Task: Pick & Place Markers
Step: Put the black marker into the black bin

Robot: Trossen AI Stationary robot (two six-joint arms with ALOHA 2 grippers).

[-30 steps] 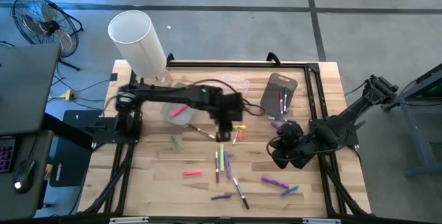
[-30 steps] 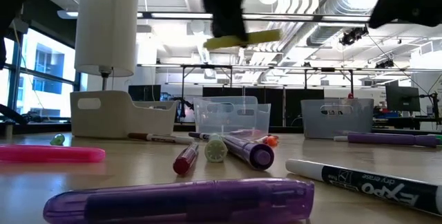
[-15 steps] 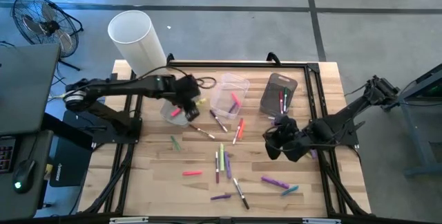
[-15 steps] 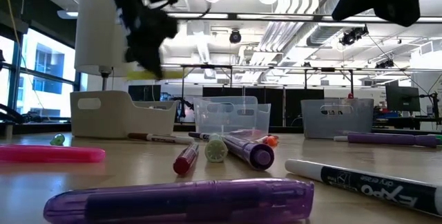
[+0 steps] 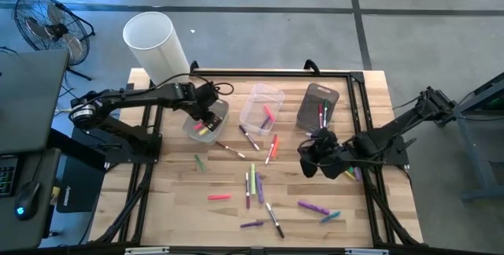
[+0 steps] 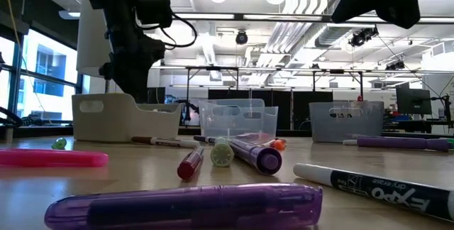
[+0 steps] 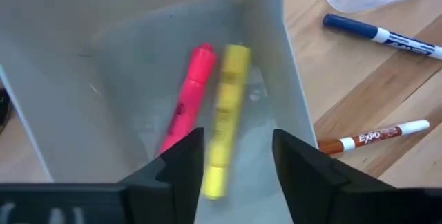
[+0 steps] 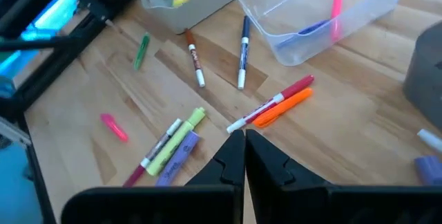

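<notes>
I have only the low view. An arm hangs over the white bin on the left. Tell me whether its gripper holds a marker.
Observer: No. The left wrist view shows the left gripper open above the white bin, with nothing between its fingers.
Operator: Tell me what is in that bin.
Observer: A yellow marker and a pink marker lie side by side on its floor.
Operator: Report the other arm.
Observer: The right gripper is shut on nothing. In the high view it hovers over the table in front of the dark grey bin.
</notes>
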